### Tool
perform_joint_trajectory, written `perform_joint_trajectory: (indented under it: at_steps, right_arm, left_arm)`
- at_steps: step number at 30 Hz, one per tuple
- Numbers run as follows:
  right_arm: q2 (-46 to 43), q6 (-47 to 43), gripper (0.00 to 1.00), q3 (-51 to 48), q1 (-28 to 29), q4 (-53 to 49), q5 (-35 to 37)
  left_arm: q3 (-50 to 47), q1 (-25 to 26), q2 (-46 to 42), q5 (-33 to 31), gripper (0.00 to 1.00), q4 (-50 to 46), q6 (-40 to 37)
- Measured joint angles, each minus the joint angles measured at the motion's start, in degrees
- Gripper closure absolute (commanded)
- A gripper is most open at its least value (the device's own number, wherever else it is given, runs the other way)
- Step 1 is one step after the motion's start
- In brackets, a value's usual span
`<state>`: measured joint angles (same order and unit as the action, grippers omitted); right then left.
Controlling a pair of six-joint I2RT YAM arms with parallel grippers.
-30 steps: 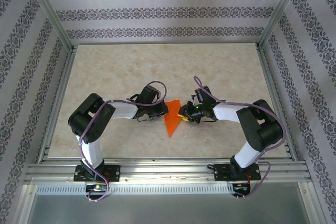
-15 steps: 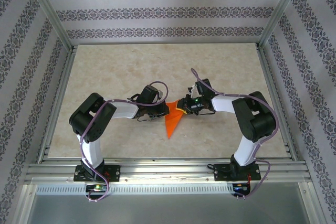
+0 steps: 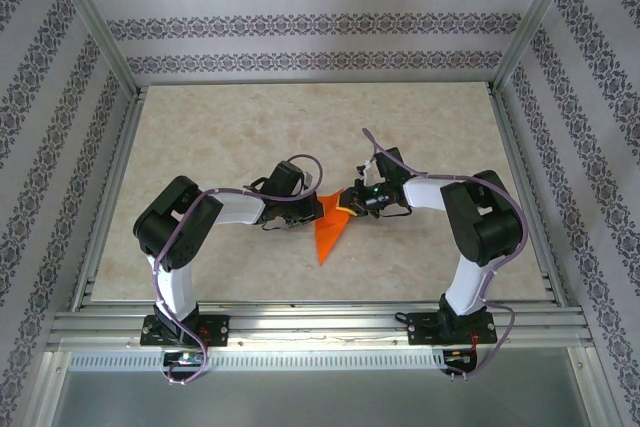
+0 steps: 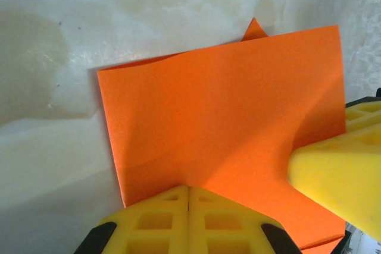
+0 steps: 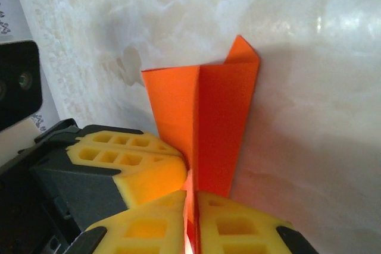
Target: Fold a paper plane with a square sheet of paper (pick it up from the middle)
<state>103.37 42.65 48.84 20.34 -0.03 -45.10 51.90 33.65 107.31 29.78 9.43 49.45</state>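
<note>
The orange sheet of paper lies folded mid-table, a long pointed shape with its tip toward the near edge. My left gripper is shut, its yellow tips pressed together against the paper, which creases outward from them. My right gripper comes in from the right and is partly open around a raised fold of the paper, which runs between its jaws. One right finger shows in the left wrist view, resting on the sheet. The left fingers touch the fold's left side.
Pale marbled tabletop with open room behind and beside the arms. Metal frame rails run along the near edge, and patterned walls close the back and sides. Purple cables loop over both arms.
The right arm has swung in toward the back left and its jaws have narrowed around the paper's raised fold. The left gripper has stayed shut in place.
</note>
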Motion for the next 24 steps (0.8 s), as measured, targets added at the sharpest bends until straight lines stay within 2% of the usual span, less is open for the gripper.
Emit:
perform_joint_trajectory:
  at_steps: [7,11,17,24]
  right_arm:
    - [-2.60,0.52,0.88,-4.09,0.00,-0.33,-0.02]
    - [-3.41,0.61,0.93,-4.46,0.00,-0.90,0.00]
    - [-3.61,1.11,0.99,-4.46,0.00,-1.03,0.09]
    - [-6.32,7.39,1.00,-7.63,0.02,2.47,2.97]
  left_arm:
    - [0.00,0.00,0.00,-0.02,1.00,0.00,0.00]
    - [0.00,0.00,0.00,0.02,1.00,0.02,0.00]
    - [0.28,0.00,-0.39,0.44,0.76,0.00,-0.98]
    - [0.39,0.92,-8.50,-2.82,0.69,-3.50,-5.38]
